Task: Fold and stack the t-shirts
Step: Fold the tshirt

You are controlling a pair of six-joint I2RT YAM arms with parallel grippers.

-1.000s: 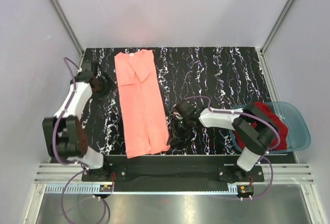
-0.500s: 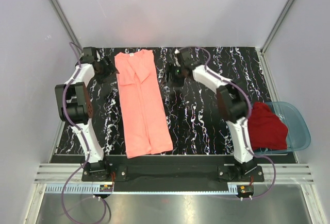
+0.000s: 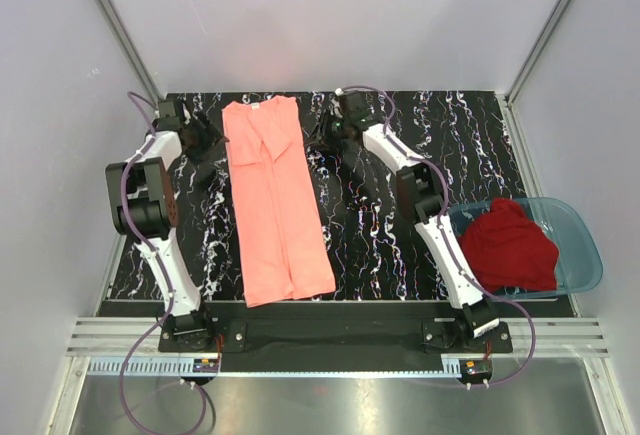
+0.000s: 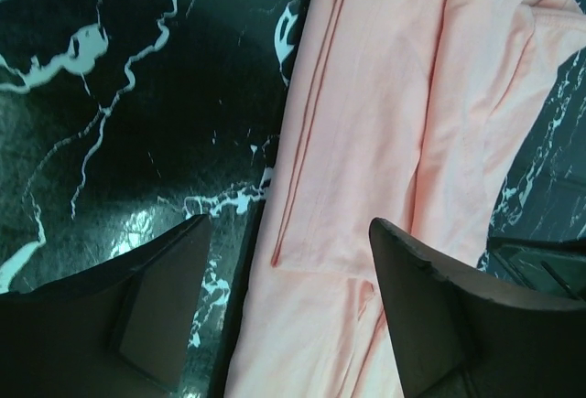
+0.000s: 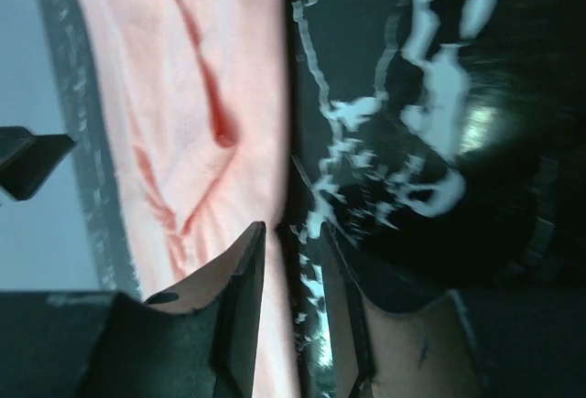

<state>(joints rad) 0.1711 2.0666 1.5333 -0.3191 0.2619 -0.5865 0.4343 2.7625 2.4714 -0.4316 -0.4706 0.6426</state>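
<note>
— What lies on the black marbled counter (image 3: 420, 155)?
— A salmon-pink t-shirt (image 3: 275, 205), folded into a long strip, runs from the far edge to the near edge, left of centre, collar at the far end.
— And the other shirt?
— The dark red t-shirt (image 3: 510, 250) sits bunched in the blue basin (image 3: 585, 245) at the counter's right edge.
— The left pincer (image 4: 288, 233)?
— Spread wide by the pink shirt's far left edge, holding nothing.
— The right pincer (image 5: 288, 233)?
— At the shirt's far right edge, fingers only narrowly parted, with no cloth visibly pinched.
</note>
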